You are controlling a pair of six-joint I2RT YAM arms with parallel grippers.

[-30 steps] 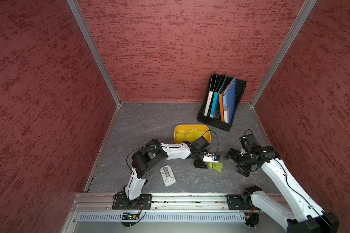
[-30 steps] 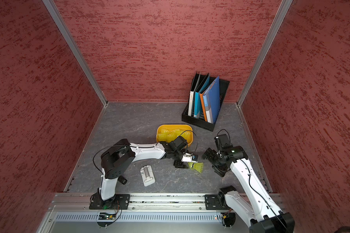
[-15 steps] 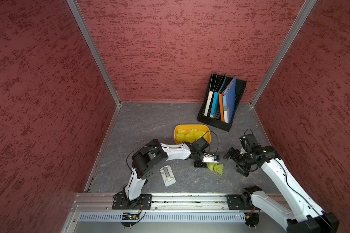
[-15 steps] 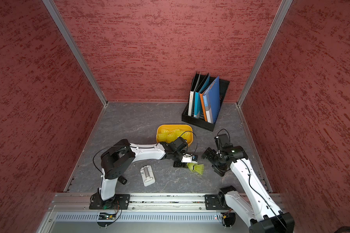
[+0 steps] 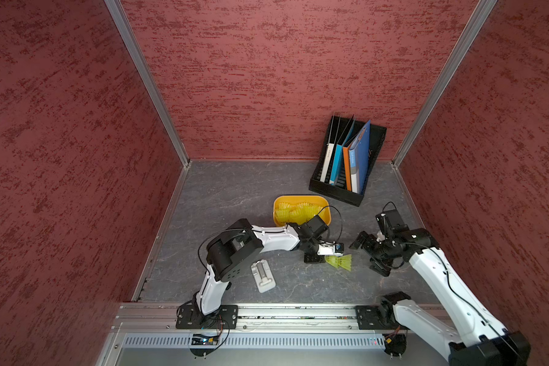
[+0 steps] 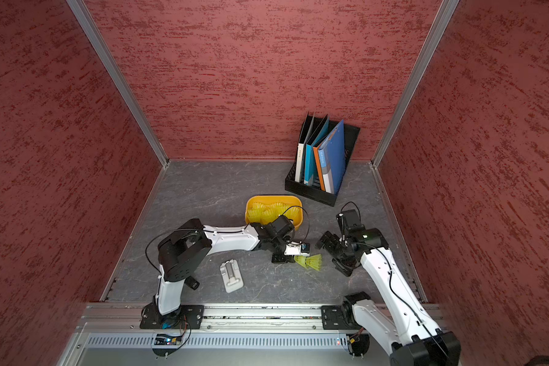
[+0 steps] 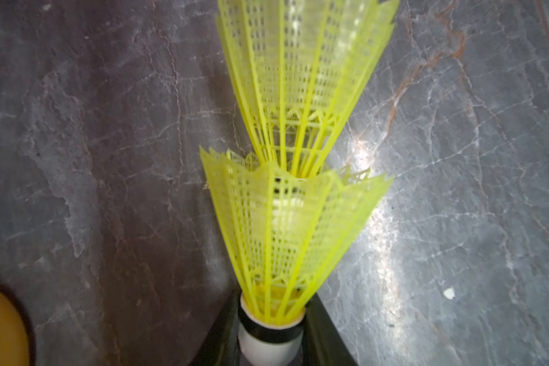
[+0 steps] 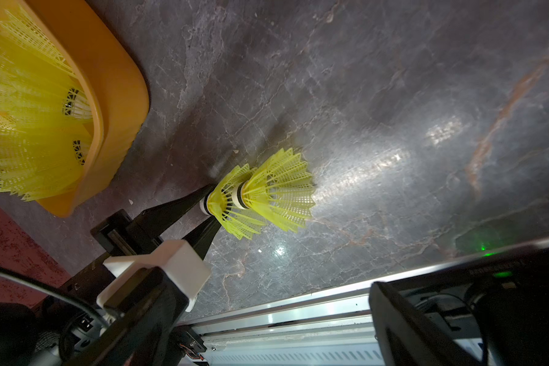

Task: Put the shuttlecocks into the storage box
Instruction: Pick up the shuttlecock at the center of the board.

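**Left end effector pinched on the stacked pair**

My left end effector [image 8: 207,206] is pinched on the white tip of a nested pair of shuttlecocks [image 5: 339,262] — one cone pushed into the other. The pair lies on its side on the grey surface [image 5: 235,196], skirts pointing toward my right arm. In the left wrist view a black finger [image 7: 324,342] presses against each side of that tip. My right end effector [image 5: 363,256] is spread wide, just beside the pair but apart from it, gripping nothing. The orange-yellow storage box [image 5: 298,198] sits near — behind my left wrist — with more shuttlecocks [image 5: 293,211] heaped inside.
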